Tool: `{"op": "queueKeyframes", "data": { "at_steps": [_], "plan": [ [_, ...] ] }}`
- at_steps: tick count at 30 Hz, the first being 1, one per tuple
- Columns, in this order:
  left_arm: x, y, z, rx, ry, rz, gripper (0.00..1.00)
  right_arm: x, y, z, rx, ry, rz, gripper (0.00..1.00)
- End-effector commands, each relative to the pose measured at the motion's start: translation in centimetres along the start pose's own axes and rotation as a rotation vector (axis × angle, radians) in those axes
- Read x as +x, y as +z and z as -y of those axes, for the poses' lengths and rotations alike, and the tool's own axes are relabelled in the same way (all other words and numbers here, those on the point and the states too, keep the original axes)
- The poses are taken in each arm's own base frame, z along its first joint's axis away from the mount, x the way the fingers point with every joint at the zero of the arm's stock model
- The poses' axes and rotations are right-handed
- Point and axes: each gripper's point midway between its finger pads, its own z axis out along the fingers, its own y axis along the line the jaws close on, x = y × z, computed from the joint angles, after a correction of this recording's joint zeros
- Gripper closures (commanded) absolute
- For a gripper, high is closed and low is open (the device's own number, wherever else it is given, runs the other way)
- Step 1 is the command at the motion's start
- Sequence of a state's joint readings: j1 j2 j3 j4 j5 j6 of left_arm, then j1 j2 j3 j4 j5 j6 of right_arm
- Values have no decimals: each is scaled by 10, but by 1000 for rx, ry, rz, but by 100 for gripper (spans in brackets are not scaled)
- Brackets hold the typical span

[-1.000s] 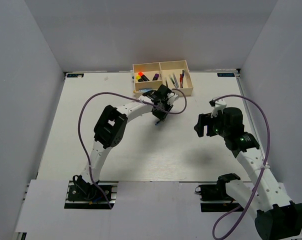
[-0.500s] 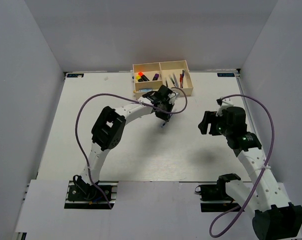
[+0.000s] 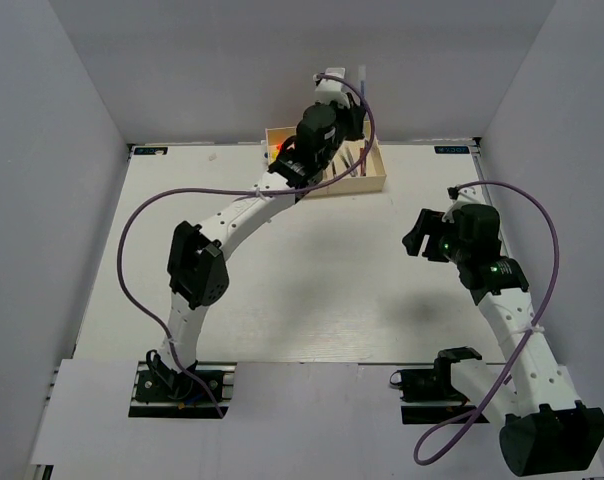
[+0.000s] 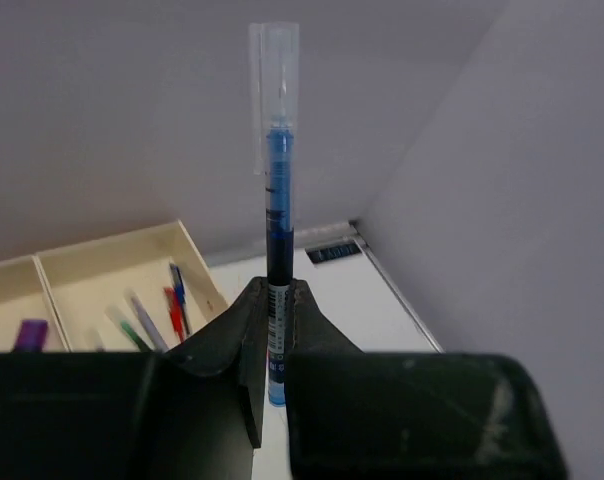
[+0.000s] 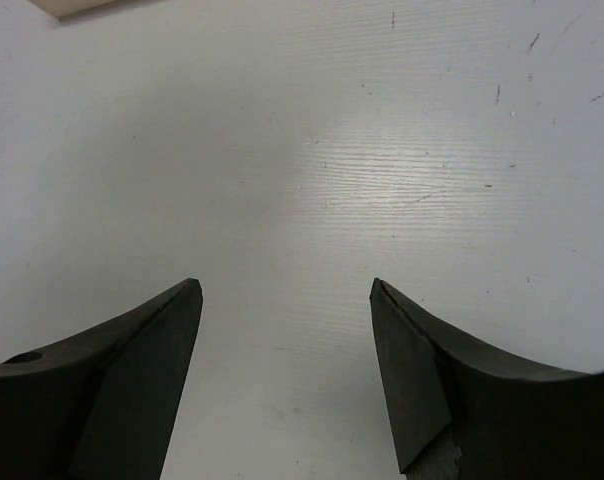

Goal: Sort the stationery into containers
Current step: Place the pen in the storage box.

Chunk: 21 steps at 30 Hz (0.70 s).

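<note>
Stationery, sorting under way. Nearest the arm bases, well short of the tray [image 4: 82, 290]: right gripper [image 5: 282, 290], jaws spread wide, nothing between them, table [image 5: 432, 150] surface showing below. It is judged to be kept back from the tray to leave its partner room. Farther out, high up near the tray: left gripper [image 4: 274, 300], jaws closed tight on the lower end of a blue pen [image 4: 274, 180], whose clear-capped end juts well beyond the fingertips. The end grip likely leaves most of the barrel free to drop flat into a compartment. Beyond and below the jaws, inside the tray: the compartment at the tray's right end holds thin pens [image 4: 172, 300], red, blue and green among them, lying loosely side by side. The neighbouring compartment holds a purple-ended highlighter [image 4: 30, 333]. Like goes with like, so the held pen probably belongs with the thin pens. Whether it hangs squarely over that compartment cannot be told.
</note>
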State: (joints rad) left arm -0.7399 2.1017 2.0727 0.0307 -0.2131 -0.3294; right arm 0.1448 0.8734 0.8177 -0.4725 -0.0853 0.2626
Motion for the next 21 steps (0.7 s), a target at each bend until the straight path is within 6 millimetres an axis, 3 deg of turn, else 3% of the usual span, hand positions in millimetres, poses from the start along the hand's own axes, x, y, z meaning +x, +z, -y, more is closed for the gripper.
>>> {"op": "queueKeyframes", "data": {
  "at_steps": [1, 3, 4, 5, 6, 7, 9, 11, 14, 21],
  "plan": [
    [-22, 22, -21, -69, 70, 284, 100, -16, -4, -6, -23, 7, 44, 26],
    [-15, 35, -20, -63, 91, 309, 100, -17, -4, -5, -22, 5, 44, 26],
    [10, 49, -28, -77, 109, 297, 100, -16, -4, -6, -26, -3, 44, 26],
    [3, 54, -25, -72, 111, 331, 100, -17, -5, -5, -22, -1, 48, 26],
    [12, 60, -28, -77, 128, 337, 100, -16, -5, -4, -23, -4, 46, 26],
    [37, 69, -39, -97, 156, 337, 100, -16, -5, -5, -28, -5, 48, 26],
    [43, 77, -48, -112, 157, 353, 100, -13, -4, -5, -35, -5, 42, 26],
    [73, 85, -55, -117, 166, 300, 100, -13, -5, -6, -44, -8, 47, 25],
    [99, 89, -64, -137, 161, 247, 100, -11, -6, -8, -55, -16, 48, 25],
    [138, 93, -90, -180, 50, 89, 100, -3, -6, -10, -79, -4, 35, 26]
  ]
}}
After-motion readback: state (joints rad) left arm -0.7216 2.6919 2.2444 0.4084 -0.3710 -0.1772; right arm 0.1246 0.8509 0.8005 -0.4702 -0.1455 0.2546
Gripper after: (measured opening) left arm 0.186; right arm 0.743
